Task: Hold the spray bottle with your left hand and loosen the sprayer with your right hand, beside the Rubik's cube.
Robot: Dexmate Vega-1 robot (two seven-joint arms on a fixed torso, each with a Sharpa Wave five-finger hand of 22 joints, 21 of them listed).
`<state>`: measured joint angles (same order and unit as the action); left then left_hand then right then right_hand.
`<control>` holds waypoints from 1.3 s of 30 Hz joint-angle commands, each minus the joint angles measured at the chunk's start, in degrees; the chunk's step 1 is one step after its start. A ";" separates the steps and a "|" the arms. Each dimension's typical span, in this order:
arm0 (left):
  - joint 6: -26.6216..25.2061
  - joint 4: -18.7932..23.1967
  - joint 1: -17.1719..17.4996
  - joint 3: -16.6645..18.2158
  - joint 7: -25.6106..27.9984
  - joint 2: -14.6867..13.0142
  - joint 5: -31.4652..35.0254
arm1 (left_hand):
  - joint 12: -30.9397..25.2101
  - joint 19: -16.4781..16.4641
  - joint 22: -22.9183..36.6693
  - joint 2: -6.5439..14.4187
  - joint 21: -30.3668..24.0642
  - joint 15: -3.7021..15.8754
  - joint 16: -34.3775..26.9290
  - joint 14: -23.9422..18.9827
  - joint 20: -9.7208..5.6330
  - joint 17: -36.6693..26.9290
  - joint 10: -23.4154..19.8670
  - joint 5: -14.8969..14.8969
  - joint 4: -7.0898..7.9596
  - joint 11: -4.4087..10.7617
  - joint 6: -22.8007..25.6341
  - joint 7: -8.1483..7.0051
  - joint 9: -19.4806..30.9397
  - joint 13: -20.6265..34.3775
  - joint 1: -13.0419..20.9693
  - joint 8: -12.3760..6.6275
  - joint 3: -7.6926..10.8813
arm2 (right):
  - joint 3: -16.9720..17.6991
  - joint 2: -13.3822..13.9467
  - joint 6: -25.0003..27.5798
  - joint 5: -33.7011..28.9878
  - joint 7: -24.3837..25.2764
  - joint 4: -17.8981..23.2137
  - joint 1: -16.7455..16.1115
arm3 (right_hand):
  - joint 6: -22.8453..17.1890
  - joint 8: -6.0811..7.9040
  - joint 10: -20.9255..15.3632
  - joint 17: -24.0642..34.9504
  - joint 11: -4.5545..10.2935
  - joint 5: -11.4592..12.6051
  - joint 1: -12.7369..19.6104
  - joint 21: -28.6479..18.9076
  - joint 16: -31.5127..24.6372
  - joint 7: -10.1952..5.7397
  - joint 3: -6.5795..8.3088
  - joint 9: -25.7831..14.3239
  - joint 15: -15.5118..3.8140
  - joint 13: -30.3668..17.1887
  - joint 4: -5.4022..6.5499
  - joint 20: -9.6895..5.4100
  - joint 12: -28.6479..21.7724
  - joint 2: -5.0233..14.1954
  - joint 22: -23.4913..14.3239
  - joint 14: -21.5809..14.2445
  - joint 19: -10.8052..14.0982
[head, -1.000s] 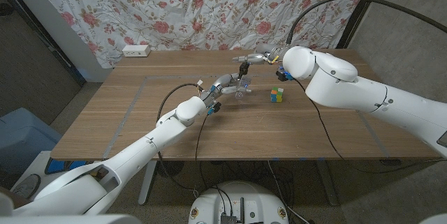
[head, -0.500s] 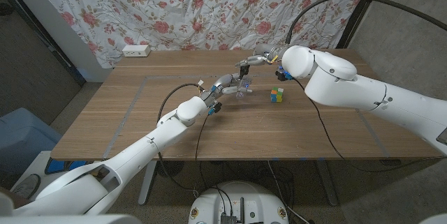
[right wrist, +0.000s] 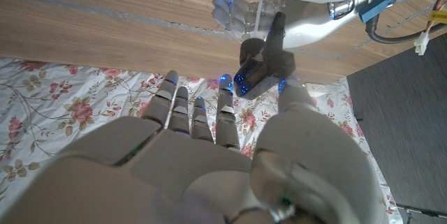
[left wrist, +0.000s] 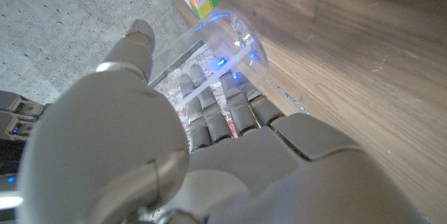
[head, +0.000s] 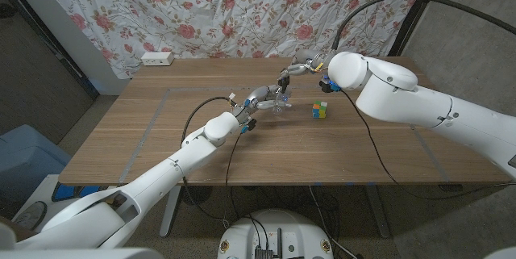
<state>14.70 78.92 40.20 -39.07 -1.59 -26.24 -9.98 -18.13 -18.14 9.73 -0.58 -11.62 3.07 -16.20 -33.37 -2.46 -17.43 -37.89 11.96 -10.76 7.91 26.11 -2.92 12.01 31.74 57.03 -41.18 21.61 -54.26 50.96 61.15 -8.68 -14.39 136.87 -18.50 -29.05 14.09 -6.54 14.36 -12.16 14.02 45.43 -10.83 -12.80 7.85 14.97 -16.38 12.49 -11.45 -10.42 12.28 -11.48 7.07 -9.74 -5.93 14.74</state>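
Clear plastic spray bottle (head: pixel 279 102) gripped by left hand (head: pixel 260 98); right hand (head: pixel 295 72) pinching black sprayer (right wrist: pixel 260 62) above; Rubik's cube (head: pixel 321 110) just beside.

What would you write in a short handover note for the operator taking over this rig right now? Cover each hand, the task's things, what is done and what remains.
Left hand: wraps the clear spray bottle, which is held up off the table.
Right hand: at the black sprayer on top of the bottle, fingers around it; a firm grip cannot be confirmed.
Rubik's cube: on the table beside the bottle, toward the robot's right, apart from it.
Done: bottle is held beside the cube.
Left: the sprayer is on the bottle; whether it has loosened cannot be told. Probably grip it and twist.
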 commanded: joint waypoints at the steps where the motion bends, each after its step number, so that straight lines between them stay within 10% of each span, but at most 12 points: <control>1: 0.11 -0.03 0.06 -0.14 -0.11 0.17 -0.06 | 0.35 -0.40 0.34 7.77 0.21 5.96 0.07 -0.23 -0.83 -0.16 -0.98 -0.11 1.17 0.63 0.70 1.04 0.08 0.33 -6.67 0.05 1.49 | 3.87 0.34 -2.56 3.55 2.43 0.07 -2.99 | -0.50 0.56 -0.52 0.05 0.22 1.17 1.83 -0.07 -0.09 -0.68 0.95 -0.12 -0.06 -0.05 -0.04 -0.10 -0.35 0.09 -0.07 0.23 0.69; 19: 0.26 -0.34 -0.12 -0.26 -0.59 0.25 -0.20 | 0.43 -0.37 0.34 7.70 0.21 5.98 0.11 -0.20 -0.89 -0.24 -1.08 -0.13 1.05 0.51 0.77 1.07 0.10 0.45 -6.79 0.10 1.60 | 6.61 0.54 -6.58 5.03 5.10 -0.91 -6.04 | -2.49 1.42 -0.29 -0.34 2.81 5.89 11.75 0.13 -0.14 -5.36 6.00 -0.65 -0.57 -0.07 -0.53 -0.22 -0.21 0.25 0.09 0.48 0.62; 33: 0.50 -1.01 -0.46 -0.34 -0.80 0.52 -0.27 | 0.51 -0.40 0.34 7.59 0.19 6.07 0.10 -0.28 -1.00 -0.31 -1.11 -0.15 1.00 0.53 0.82 0.91 0.11 0.54 -6.89 0.16 1.66 | 7.61 -0.32 -7.25 4.83 7.25 -1.63 -7.66 | -9.28 4.74 -1.64 -0.27 5.06 7.65 18.50 -0.08 -0.71 -10.56 8.30 -1.71 -0.70 -0.07 -0.45 -0.38 -0.52 -0.49 0.12 0.12 1.58; 39: 0.56 -1.23 -0.55 -0.37 -0.84 0.61 -0.29 | 0.55 -0.40 0.34 7.62 0.19 5.98 0.11 -0.22 -0.91 -0.37 -1.11 -0.15 1.00 0.56 0.74 0.93 0.12 0.58 -6.90 0.21 1.70 | 7.56 -0.53 -6.33 4.43 7.98 -1.44 -7.89 | -13.16 7.16 -2.09 0.06 10.01 7.70 21.35 -0.23 -0.91 -12.37 8.22 -2.72 -1.34 -0.03 -0.23 -0.50 -0.32 -1.98 0.14 0.62 2.83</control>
<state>15.10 78.10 39.84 -39.36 -2.32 -25.81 -10.19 -17.68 -18.14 10.02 -0.59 -11.62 3.07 -16.20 -33.37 -2.46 -17.70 -37.89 11.96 -10.99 7.91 26.10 -2.92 12.01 32.01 57.03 -40.97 21.85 -47.07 50.86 54.45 -3.84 -7.79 135.54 -25.57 -40.37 20.18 -8.31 14.14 -3.83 21.50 65.45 -10.83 -13.25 -3.99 23.11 -18.60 11.65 -11.47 -10.82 11.80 -11.48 5.74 -9.60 -5.53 16.74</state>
